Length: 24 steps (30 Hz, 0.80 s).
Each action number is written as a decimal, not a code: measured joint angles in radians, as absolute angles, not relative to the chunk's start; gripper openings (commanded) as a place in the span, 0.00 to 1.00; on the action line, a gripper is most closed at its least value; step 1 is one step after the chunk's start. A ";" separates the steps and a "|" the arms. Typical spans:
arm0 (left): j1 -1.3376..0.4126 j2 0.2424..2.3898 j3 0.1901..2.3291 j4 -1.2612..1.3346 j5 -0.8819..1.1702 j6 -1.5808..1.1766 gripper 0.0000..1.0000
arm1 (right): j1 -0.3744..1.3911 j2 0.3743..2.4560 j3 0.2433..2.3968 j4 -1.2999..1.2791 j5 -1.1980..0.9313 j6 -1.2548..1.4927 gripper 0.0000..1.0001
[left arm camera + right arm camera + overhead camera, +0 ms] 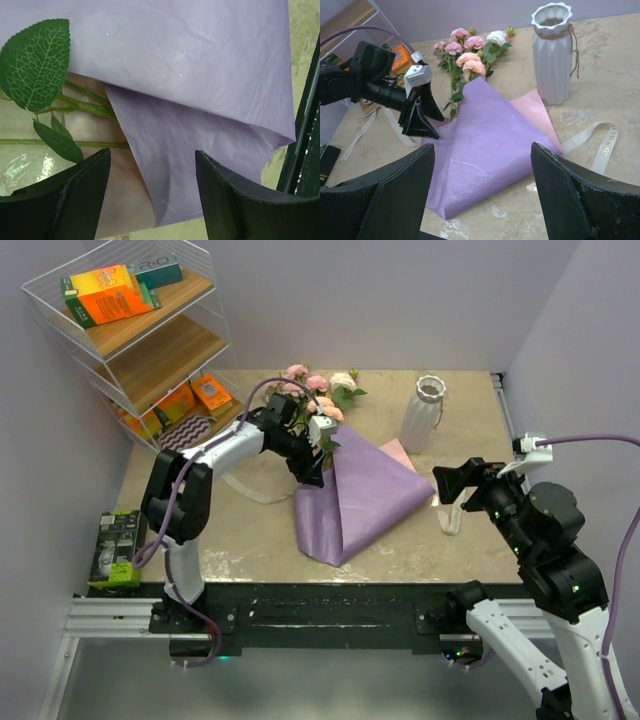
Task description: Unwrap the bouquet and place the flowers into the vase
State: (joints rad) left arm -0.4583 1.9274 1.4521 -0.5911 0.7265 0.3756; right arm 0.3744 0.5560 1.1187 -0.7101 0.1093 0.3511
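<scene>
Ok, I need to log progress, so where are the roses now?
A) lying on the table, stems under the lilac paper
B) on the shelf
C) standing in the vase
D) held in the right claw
A: the roses lie flat on the table with their stems running under the paper, and nothing sticks out of the vase.

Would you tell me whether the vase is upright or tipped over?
Upright: the vase stands on its base, mouth facing up.
</scene>
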 measured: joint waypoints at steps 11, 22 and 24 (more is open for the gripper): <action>-0.459 1.995 1.488 -0.621 0.694 0.386 0.54 | 0.374 0.549 1.089 -0.706 0.104 0.352 0.79; -0.461 1.999 1.537 -0.688 0.683 0.411 0.00 | 0.374 0.551 1.077 -0.679 0.083 0.359 0.79; -0.461 1.999 1.554 -0.704 0.687 0.412 0.00 | 0.374 0.551 1.077 -0.679 0.083 0.359 0.79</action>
State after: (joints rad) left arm -0.4606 1.9987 1.5543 -0.7040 0.6872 0.4122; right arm 0.3744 0.5507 1.0767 -0.6788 0.0826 0.3588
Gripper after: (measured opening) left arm 0.014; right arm 0.788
